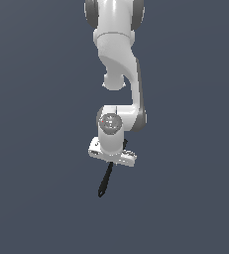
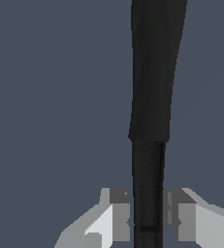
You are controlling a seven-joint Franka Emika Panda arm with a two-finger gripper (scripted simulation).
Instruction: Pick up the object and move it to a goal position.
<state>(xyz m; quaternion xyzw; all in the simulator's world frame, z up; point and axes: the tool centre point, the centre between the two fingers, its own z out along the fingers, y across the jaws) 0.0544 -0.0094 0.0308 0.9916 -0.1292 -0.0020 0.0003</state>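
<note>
The spatula [image 2: 148, 193] sits between the two fingers of the gripper [image 2: 147, 220], clamped at its narrow black shaft. In the wrist view the pale finger blocks [image 2: 117, 215] press in from either side of the shaft with almost no gap, so the jaws are closed on the utensil rather than standing wide. Past the fingers the shaft meets a broader black section that widens toward the edge of the picture; that step in width shows only here.

The exterior view gives what the wrist camera cannot: the gripper [image 1: 111, 159] hangs under the white arm [image 1: 117, 54], and the spatula [image 1: 105, 181] juts out below the hand as a thin dark sliver, tilted, its lower tip pointing down and toward the exterior view's left. The fingers themselves are hidden there behind the hand's white body, so the grip cannot be read from that view alone.

Around it lies only a plain grey-blue surface [image 1: 36, 198]. Whether the spatula's tip touches that surface cannot be told.
</note>
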